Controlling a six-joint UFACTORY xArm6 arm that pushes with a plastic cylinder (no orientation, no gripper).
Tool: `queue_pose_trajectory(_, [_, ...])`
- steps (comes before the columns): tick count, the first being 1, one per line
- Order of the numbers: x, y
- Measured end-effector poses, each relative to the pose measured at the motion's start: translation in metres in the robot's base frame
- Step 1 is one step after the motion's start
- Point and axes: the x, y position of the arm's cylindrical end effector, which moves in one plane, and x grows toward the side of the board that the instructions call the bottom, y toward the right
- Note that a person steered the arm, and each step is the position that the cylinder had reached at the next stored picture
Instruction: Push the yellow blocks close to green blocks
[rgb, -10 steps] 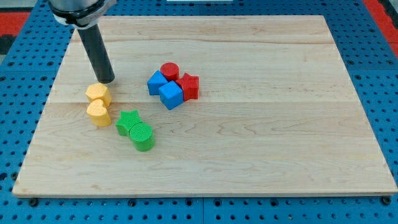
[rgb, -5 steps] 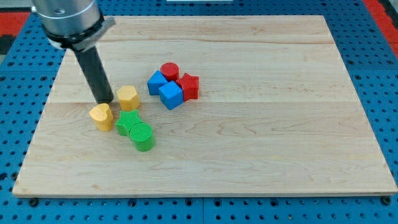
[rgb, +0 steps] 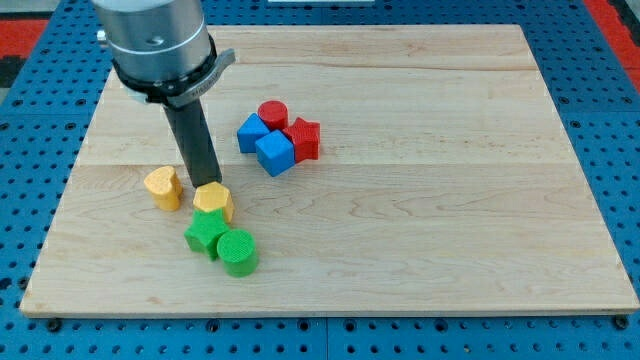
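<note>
My tip (rgb: 207, 182) rests on the wooden board just above the yellow hexagon block (rgb: 213, 201), touching or nearly touching it. That yellow hexagon sits against the upper edge of the green star block (rgb: 205, 234). The green cylinder (rgb: 238, 252) touches the green star at its lower right. The yellow heart-shaped block (rgb: 163, 187) stands apart to the left of the tip, a short gap from the hexagon and the green star.
A cluster at the board's centre holds a blue cube, a blue triangle, a red cylinder (rgb: 272, 113) and a red star (rgb: 305, 137). The wooden board (rgb: 420, 200) lies on a blue pegboard.
The tip moved right and down. The yellow hexagon was pushed from beside the heart, around to the right, then down against the green star. The green blocks shifted slightly down.
</note>
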Motion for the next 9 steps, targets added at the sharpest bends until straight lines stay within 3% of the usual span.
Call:
queue_pose_trajectory(1, [0.019, 0.0])
queue_pose_trajectory(2, [-0.014, -0.01])
queue_pose_trajectory(3, [-0.021, -0.03])
queue_pose_trajectory(5, [0.019, -0.067])
queue_pose_trajectory(6, [0.005, -0.105])
queue_pose_trajectory(7, [0.028, -0.107])
queue_pose_trajectory(9, [0.051, -0.037])
